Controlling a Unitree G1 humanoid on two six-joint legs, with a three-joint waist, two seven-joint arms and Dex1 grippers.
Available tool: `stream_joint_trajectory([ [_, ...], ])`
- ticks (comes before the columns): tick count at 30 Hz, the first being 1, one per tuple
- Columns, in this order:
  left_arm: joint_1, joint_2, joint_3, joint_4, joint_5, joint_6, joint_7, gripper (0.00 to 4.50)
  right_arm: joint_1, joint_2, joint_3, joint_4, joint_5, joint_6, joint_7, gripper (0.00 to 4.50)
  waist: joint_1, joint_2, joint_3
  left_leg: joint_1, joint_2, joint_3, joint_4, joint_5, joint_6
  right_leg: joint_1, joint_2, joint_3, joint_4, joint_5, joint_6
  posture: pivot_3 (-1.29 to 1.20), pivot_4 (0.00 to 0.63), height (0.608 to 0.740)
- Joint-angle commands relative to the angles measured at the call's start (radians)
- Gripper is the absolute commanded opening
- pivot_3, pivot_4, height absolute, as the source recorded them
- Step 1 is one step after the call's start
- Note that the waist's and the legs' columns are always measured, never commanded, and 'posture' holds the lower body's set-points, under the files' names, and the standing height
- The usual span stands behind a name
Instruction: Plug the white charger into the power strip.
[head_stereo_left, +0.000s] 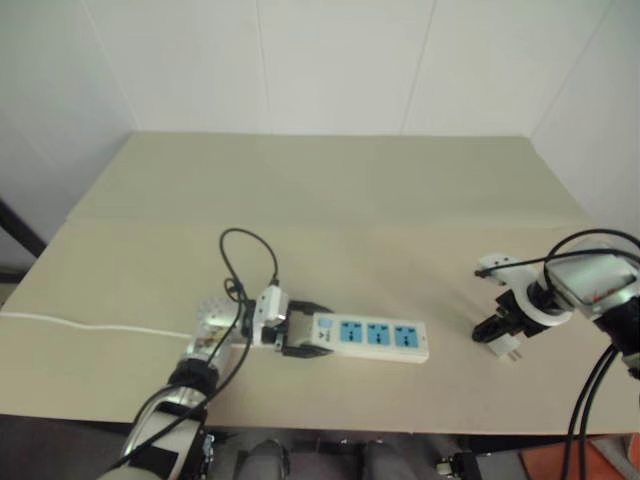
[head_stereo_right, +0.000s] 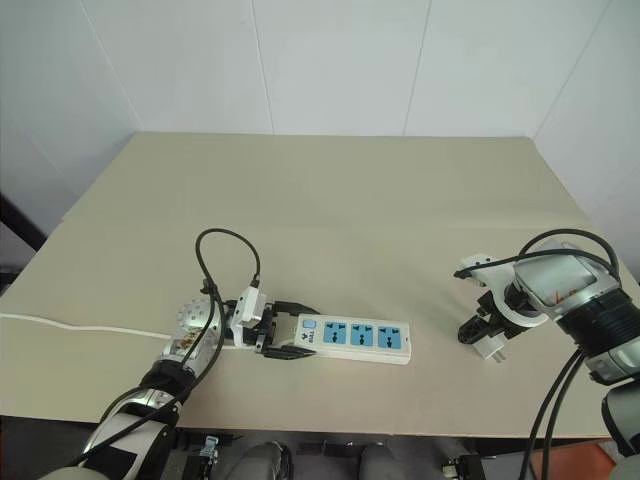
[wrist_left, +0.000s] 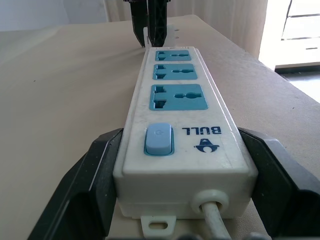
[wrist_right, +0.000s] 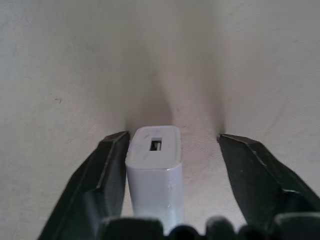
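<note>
The power strip (head_stereo_left: 370, 336) is a long white bar with three blue socket faces, lying on the tan table near its front edge. My left gripper (head_stereo_left: 305, 331) clasps its switch end, a black finger (wrist_left: 95, 170) against each side, and the strip's switch (wrist_left: 159, 139) faces up. At the right, my right gripper (head_stereo_right: 478, 332) points down over the white charger (wrist_right: 154, 170), which rests on the table between its fingers. One finger (wrist_right: 107, 165) touches the charger's side; the other stands apart with a clear gap. The charger's slotted end faces the wrist camera.
The strip's thin white cord (head_stereo_left: 90, 325) runs left along the table (head_stereo_left: 350, 190) to its edge. A black cable loops above my left wrist (head_stereo_left: 248, 262). Bare tabletop lies between the strip's far end and the charger. White walls stand behind.
</note>
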Motion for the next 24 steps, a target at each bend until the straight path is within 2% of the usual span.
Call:
stream_joint_trajectory([
  [1,0.008,-0.001,-0.032,0.027,0.035,-0.016,-0.006,3.26,0.007,-0.008,-0.031,-0.015,0.000,0.008,-0.003,2.22,0.000,0.000,0.000,0.000,0.000,0.000,0.000,0.000,0.000,0.000,0.000,0.000,0.000,0.000,0.000,0.00,0.150,0.740],
  [4,0.007,-0.001,-0.031,0.032,0.035,-0.023,-0.006,3.26,0.009,-0.008,-0.028,-0.023,0.001,0.010,-0.004,1.17,0.000,0.000,0.000,0.001,0.000,0.000,0.000,0.000,0.000,0.001,0.000,0.000,0.000,0.000,0.000,0.00,0.150,0.740],
  [10,0.005,0.000,-0.030,0.032,0.033,-0.023,-0.008,3.26,-0.013,-0.034,-0.023,-0.098,0.002,0.003,0.013,1.12,0.000,0.000,0.000,0.001,0.000,0.000,0.000,0.000,0.000,0.001,0.000,0.000,0.001,0.000,0.000,0.00,0.150,0.740],
  [15,0.000,0.006,-0.032,0.024,0.030,-0.007,-0.017,3.26,-0.063,-0.055,-0.122,-0.238,0.053,-0.039,0.062,1.12,-0.001,0.001,-0.001,0.001,0.000,0.000,0.001,0.000,0.000,0.000,0.000,0.000,0.001,0.000,0.000,0.00,0.150,0.740],
  [19,-0.013,0.009,-0.036,0.037,0.039,-0.011,-0.018,3.26,0.023,-0.025,-0.303,-0.320,0.109,-0.192,0.077,1.12,0.001,0.001,-0.001,0.001,0.000,0.000,0.001,0.000,0.000,0.001,0.000,0.000,0.000,0.000,0.000,0.00,0.150,0.740],
  [24,-0.035,0.021,-0.058,0.042,0.071,0.001,0.012,3.26,0.280,0.192,-0.637,-0.335,0.201,-0.637,0.100,1.12,0.000,-0.004,-0.003,0.002,0.000,-0.001,0.001,0.000,0.000,0.004,0.001,-0.001,-0.001,0.000,0.000,0.00,0.150,0.740],
])
